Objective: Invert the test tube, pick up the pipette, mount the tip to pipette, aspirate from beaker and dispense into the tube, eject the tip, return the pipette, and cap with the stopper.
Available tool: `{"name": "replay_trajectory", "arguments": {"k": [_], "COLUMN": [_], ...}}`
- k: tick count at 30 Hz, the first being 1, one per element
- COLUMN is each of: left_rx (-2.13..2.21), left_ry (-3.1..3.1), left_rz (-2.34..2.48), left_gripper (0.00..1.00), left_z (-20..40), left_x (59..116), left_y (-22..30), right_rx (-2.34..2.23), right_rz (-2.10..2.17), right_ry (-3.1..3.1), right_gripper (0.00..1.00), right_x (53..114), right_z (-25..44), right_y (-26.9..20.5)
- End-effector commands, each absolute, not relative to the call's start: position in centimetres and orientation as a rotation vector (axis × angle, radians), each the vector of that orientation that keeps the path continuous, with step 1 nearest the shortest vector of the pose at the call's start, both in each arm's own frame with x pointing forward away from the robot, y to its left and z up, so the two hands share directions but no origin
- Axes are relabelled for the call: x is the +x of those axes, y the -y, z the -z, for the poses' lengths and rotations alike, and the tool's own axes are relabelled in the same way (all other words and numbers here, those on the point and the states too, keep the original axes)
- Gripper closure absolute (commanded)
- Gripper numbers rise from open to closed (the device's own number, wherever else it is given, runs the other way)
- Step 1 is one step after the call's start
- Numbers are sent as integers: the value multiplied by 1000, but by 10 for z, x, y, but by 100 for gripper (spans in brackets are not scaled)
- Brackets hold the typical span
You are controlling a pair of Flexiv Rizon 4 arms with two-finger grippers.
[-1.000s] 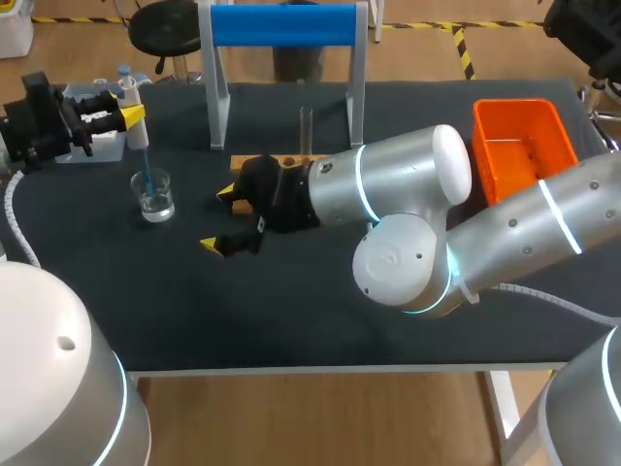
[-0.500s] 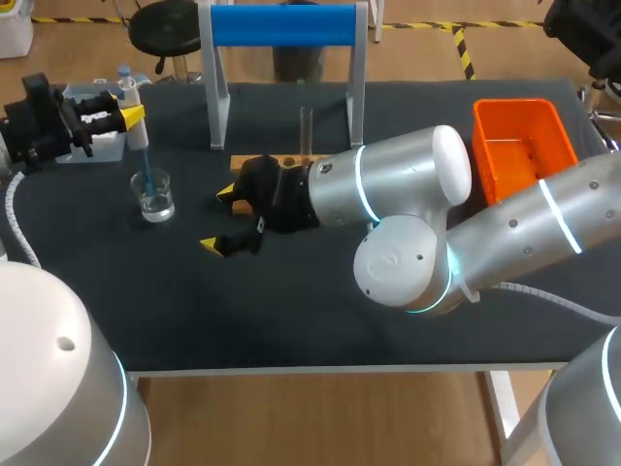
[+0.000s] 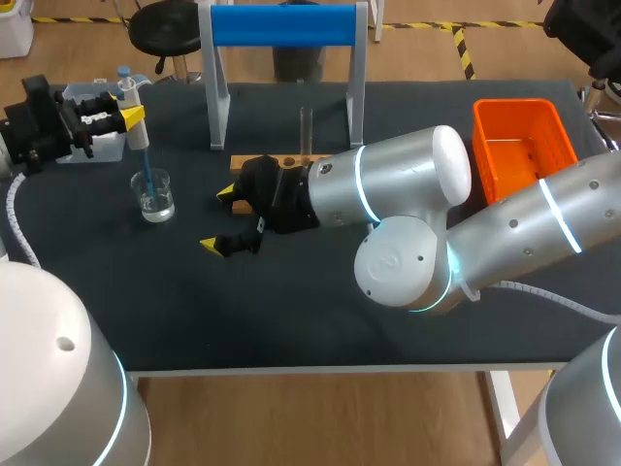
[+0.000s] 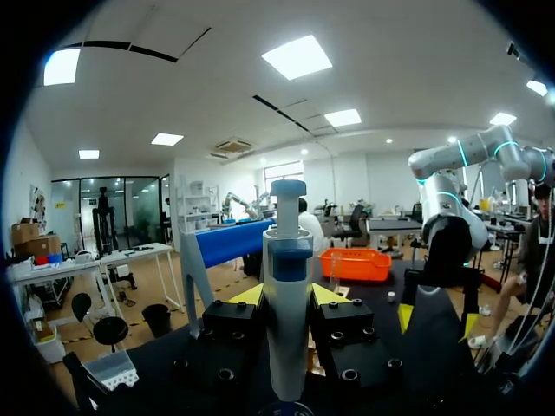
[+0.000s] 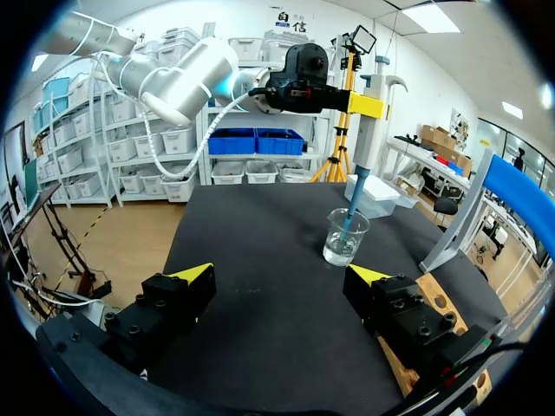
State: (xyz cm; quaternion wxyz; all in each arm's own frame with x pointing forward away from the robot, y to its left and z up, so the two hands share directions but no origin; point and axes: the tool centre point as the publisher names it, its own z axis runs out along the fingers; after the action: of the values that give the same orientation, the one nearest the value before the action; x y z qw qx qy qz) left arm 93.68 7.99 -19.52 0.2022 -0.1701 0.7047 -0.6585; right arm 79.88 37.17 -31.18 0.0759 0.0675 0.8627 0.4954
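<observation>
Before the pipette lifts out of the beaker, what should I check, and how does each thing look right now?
1. Grip: left hand shut on the pipette: ok.
2. Immersion: blue tip mounted and dipped inside the beaker: ok.
3. Liquid drawn up into the tip: cannot tell.
4. Target: test tube standing upright in the wooden rack: ok.
5. Path: right hand open, empty, apart from the beaker: ok.
</observation>
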Motion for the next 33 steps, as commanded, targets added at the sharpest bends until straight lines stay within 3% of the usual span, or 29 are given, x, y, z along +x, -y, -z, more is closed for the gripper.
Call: {"name": "replay_trajectory", "arguments": {"k": [1, 33], "left_rx": [-462, -470], "left_ry": [-1948, -1957], "left_rz": [1847, 1845], "left_gripper": [100, 100], "left_z": [195, 195], "left_x": [935, 934], "left_y": [-81, -81], "right_rx": [200, 150], "right_rz": [-1487, -1508], "right_ry": [-2590, -2577], "right_gripper": [0, 0], "right_x": [799, 797], "right_z": [311, 298], "right_y": [-370, -368]}}
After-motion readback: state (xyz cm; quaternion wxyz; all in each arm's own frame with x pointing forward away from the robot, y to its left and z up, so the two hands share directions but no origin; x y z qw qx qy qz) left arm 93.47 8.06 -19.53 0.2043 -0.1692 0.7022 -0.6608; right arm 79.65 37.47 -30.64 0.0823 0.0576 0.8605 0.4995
